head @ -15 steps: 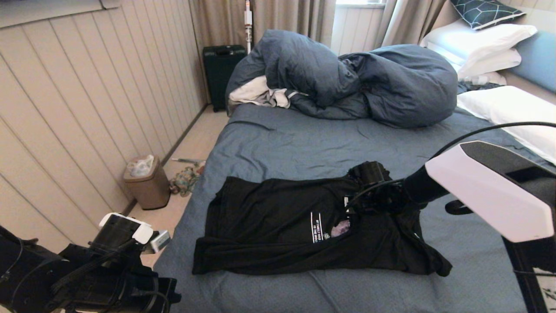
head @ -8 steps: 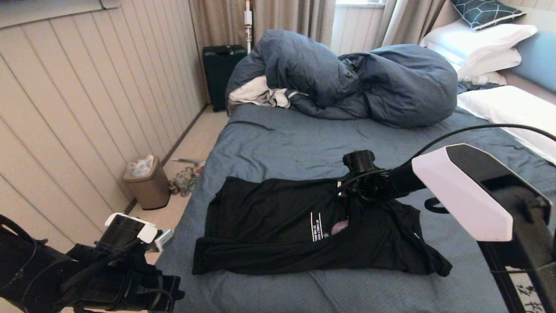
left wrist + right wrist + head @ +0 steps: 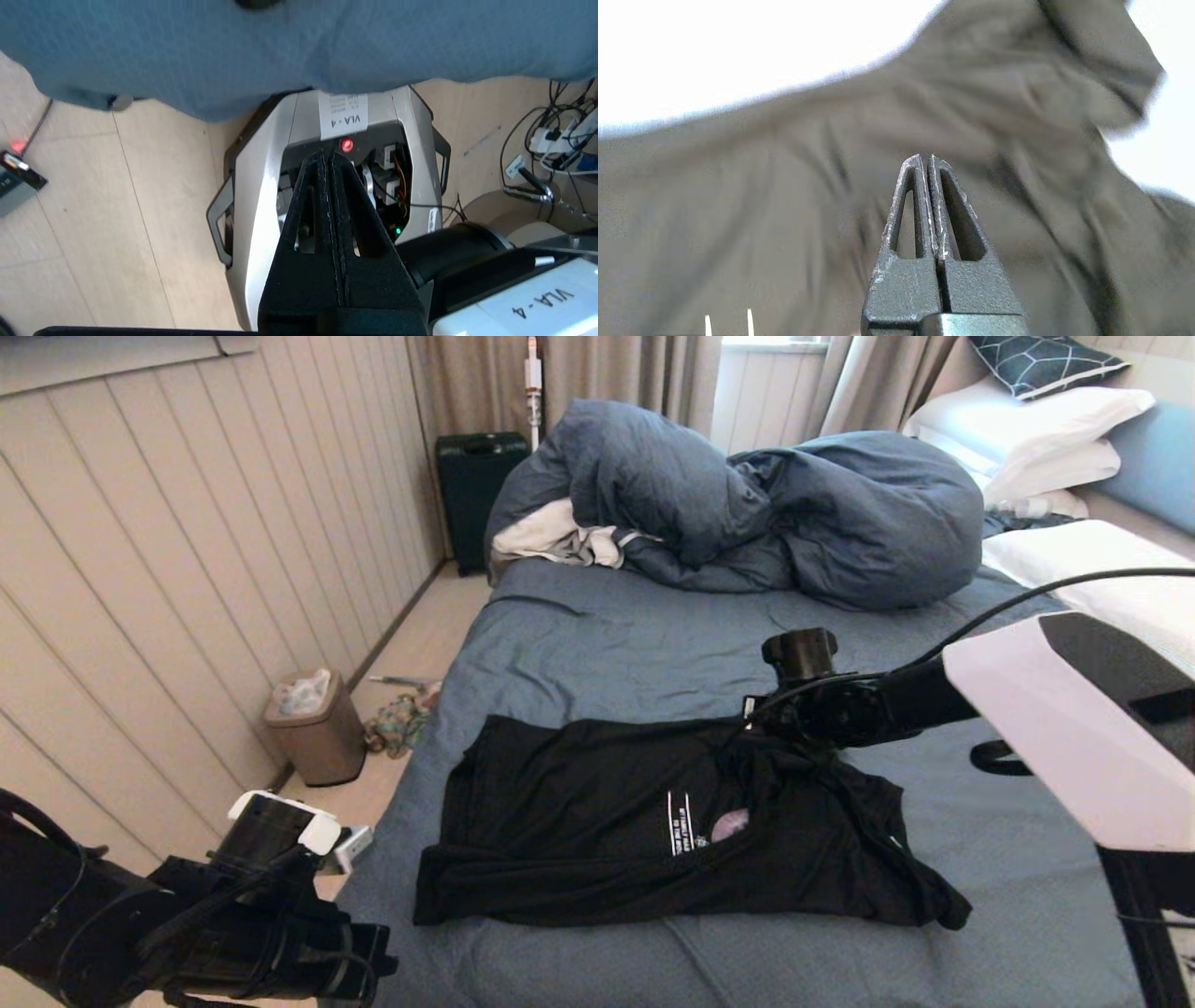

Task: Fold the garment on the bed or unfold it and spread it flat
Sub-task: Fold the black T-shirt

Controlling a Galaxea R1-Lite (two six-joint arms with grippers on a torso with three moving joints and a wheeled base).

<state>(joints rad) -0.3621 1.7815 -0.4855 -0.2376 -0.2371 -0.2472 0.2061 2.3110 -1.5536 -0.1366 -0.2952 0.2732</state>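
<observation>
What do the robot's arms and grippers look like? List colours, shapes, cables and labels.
Right arm: white angular shell with a black inset, a black round forearm and a thin black cable arcing above it. Left arm: black, with looping black cables and a white cap. Both the left gripper and the right gripper have black tapered fingers with cut-out slots. A white link reads "VLA-4".

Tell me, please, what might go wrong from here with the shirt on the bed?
The right gripper is shut with nothing visibly between its fingers, so lifting away may leave the T-shirt as it lies. The shirt is still bunched and creased near its far right edge, so any fold could come out crooked. The left gripper hangs shut over the floor, too far to pin cloth.
</observation>
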